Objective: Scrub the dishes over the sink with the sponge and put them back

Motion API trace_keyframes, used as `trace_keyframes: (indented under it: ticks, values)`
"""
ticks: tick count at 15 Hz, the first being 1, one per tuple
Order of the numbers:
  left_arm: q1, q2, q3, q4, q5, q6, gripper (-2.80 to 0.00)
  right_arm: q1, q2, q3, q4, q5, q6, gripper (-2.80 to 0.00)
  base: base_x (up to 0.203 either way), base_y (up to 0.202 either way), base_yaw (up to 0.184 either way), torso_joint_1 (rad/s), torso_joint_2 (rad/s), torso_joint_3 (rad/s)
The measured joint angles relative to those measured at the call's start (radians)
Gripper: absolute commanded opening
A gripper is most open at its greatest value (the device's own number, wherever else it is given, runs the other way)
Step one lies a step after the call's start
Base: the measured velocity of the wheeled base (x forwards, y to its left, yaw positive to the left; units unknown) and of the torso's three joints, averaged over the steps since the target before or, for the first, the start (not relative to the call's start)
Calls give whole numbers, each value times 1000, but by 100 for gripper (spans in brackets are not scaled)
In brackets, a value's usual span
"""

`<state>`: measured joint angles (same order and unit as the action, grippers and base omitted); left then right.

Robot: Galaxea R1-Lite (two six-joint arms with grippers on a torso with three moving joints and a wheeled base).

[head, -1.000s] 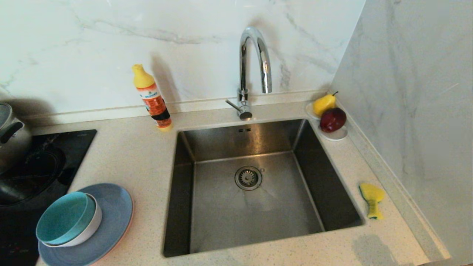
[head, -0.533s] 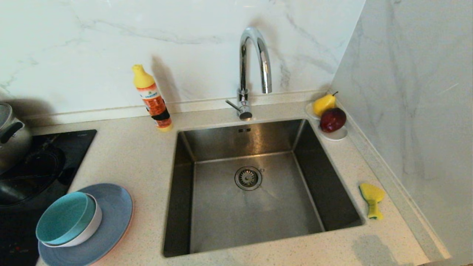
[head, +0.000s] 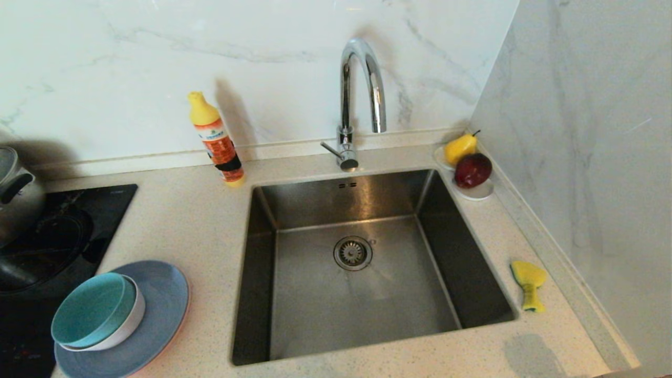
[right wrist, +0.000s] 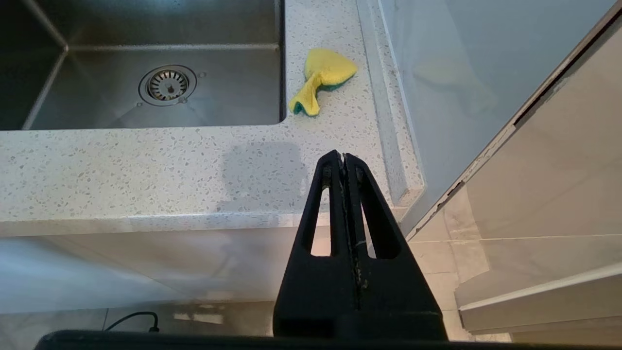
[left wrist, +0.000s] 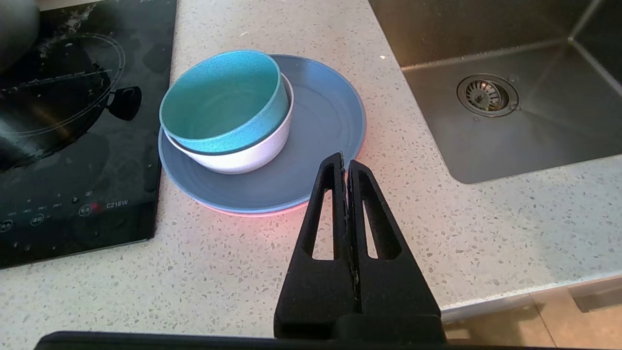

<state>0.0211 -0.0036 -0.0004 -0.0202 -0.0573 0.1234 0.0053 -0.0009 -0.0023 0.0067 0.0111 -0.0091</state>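
Four dishes sit stacked on the speckled worktop (head: 199,220), left of the sink (head: 362,294): a teal bowl (head: 92,310) nests, tilted, inside a pale bowl (head: 123,331), and both rest on a grey-blue plate (head: 163,304). A thin salmon-pink rim (left wrist: 252,213) shows under that plate's near edge, so a second plate lies beneath it.

The sink is a square steel basin with a round drain strainer (head: 353,253) in its floor and a chrome gooseneck tap (head: 359,94) behind it. The yellow sponge (head: 528,283), pinched at its middle, lies on the worktop just beside the sink's right edge, near the side wall.

The left gripper (left wrist: 346,163) hangs over the worktop's front part, near the plate stack; its jaws are pressed together and hold nothing. The right gripper (right wrist: 343,158) hangs out in front of the worktop's front right corner, well apart from the sponge, with its jaws likewise closed and empty. Neither arm shows in the head view.

Behind the sink's left corner an orange and yellow detergent bottle (head: 216,139) stands by the marble backsplash. At the far right corner two small white saucers carry a yellow pear (head: 460,148) and a dark red apple (head: 472,169). A black induction hob (head: 58,236) lies to the left of the dishes, with a steel pot (head: 16,194) on it at the frame's edge.
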Motion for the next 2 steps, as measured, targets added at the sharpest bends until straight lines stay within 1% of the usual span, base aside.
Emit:
trace_keyframes:
  ticks: [2]
  values:
    - [0, 0, 0, 0, 0, 0, -280, 0, 1, -1, -2, 0, 8, -280, 0, 0, 0, 0, 0, 0]
